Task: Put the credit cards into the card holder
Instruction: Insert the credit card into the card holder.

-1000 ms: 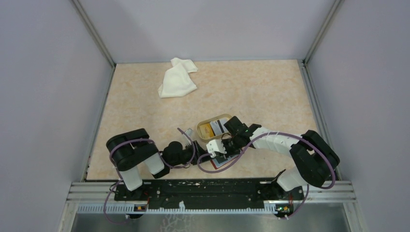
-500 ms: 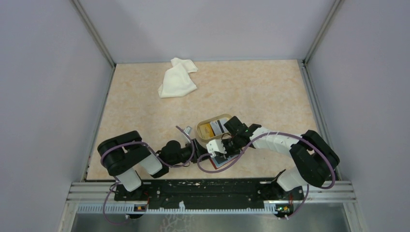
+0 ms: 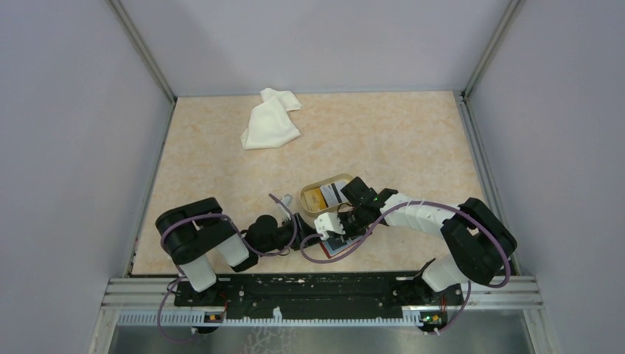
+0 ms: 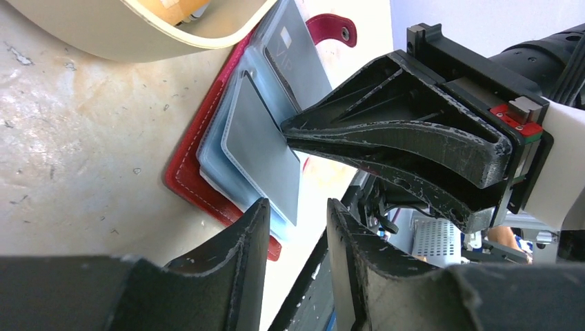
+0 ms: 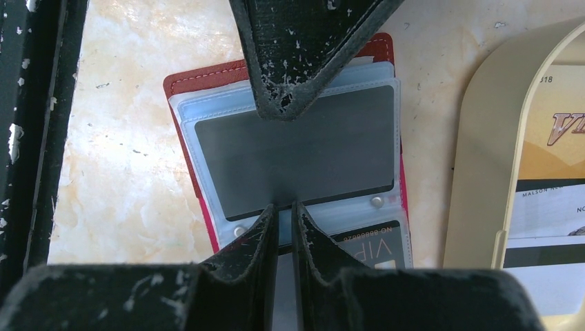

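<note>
Beige marbled table inside grey walls, with a white cloth at the far side; both arms work at the near edge. The red card holder lies open and flat, just beside a tan dish that holds the remaining cards.

Right gripper: fingers almost together, tips against one long edge of a grey card that lies over a clear pocket. Whether the card is inside the sleeve or only on top of it cannot be told. A second card sits in the neighbouring pocket.

Left gripper: fingers a moderate gap apart with nothing between them, tips over the opposite edge of the grey card; contact cannot be confirmed.

Likely faults:
- (a) The card's leading edge catches on the pocket mouth, and the card bows or slips from the right fingertips.
- (b) The light holder slides on the smooth table under the push, unless the left fingers pin it.
- (c) The two grippers, tip to tip across one card, collide.
- (d) The holder, pushed sideways, nudges the dish.
</note>
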{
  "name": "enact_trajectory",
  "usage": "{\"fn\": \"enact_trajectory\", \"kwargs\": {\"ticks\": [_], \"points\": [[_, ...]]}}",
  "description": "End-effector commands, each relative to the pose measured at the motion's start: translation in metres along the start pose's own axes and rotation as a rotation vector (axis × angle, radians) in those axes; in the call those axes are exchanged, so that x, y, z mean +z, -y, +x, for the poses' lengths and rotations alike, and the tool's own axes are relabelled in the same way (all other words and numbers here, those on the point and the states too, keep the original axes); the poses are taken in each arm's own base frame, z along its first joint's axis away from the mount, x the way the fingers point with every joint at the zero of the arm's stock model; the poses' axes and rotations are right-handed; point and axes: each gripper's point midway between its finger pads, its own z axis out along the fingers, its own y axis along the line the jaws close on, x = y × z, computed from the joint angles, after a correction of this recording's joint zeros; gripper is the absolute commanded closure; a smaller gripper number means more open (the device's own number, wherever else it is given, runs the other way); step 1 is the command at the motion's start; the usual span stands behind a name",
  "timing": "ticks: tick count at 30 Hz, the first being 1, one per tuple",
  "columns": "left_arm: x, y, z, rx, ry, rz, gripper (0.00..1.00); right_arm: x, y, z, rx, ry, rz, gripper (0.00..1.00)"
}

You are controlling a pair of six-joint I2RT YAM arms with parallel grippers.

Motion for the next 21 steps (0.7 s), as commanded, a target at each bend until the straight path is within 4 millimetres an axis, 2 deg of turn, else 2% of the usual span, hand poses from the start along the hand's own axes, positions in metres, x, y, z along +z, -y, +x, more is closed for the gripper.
{"fn": "enact_trajectory", "kwargs": {"ticks": [1, 21], "points": [[0.004, -0.001, -0.002, 0.001, 0.014, -0.001, 0.57, 0.008, -0.010, 0.004, 0.005, -0.022, -0.047, 0.87], [0.018, -0.001, -0.001, -0.012, 0.000, 0.001, 0.57, 0.008, -0.009, 0.002, 0.008, -0.017, -0.048, 0.86]]}}
